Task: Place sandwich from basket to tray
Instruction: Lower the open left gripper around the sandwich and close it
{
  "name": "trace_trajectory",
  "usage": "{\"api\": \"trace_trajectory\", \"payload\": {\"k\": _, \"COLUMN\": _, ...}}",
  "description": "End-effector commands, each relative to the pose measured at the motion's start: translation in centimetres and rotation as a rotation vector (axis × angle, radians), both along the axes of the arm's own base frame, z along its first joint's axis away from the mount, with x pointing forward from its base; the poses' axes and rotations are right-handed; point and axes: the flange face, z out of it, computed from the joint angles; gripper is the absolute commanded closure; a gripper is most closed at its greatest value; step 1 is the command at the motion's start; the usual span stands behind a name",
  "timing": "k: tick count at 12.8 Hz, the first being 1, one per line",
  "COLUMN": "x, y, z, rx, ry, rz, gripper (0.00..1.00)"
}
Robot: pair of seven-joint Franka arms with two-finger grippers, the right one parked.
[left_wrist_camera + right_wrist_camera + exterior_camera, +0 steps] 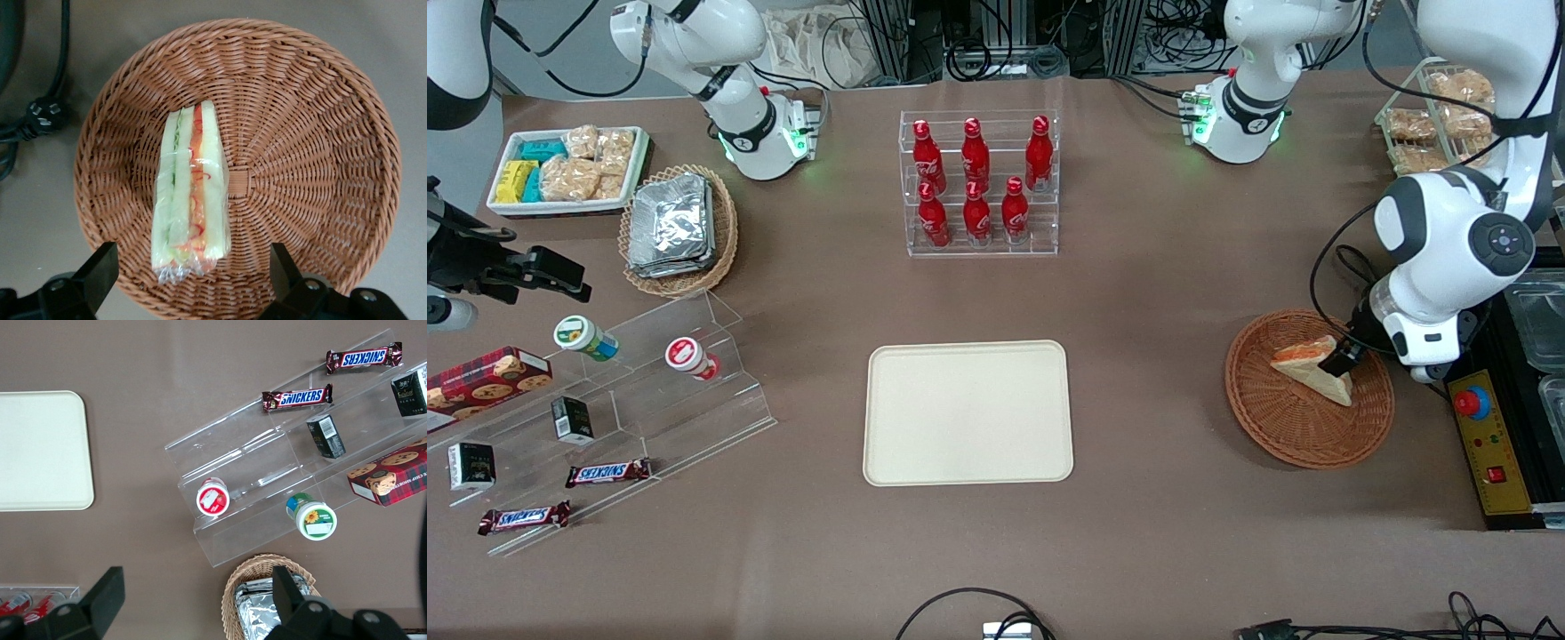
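The sandwich [1312, 369] [190, 193], a clear-wrapped wedge of pale bread with orange and green filling, lies in the reddish-brown wicker basket [1285, 427] [313, 153] toward the working arm's end of the table. My gripper [1343, 360] [193, 267] hangs well above the basket, open, not yet down at the sandwich. The cream tray [967, 412] [40, 450] lies flat with nothing on it at the table's middle, level with the basket.
A clear rack of red bottles [978, 182] stands farther from the front camera than the tray. A control box with a red button [1489, 436] lies beside the basket. A tan basket of foil packets [678, 227] and an acrylic step shelf with snacks [623, 391] sit toward the parked arm's end.
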Motion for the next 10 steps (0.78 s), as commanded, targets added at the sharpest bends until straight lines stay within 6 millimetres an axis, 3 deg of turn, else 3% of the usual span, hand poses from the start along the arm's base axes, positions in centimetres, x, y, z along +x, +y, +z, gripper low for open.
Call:
{"api": "trace_trajectory", "payload": {"k": 1, "x": -0.1, "y": -0.1, "z": -1.1, "rx": 0.004, "ry": -0.006, "rz": 0.036, "gripper": 0.00}}
{"api": "trace_trajectory", "payload": {"k": 10, "x": -1.2, "y": -0.1, "z": -5.2, "rx": -0.001, "ry": -0.018, "rz": 0.055, "gripper": 0.00}}
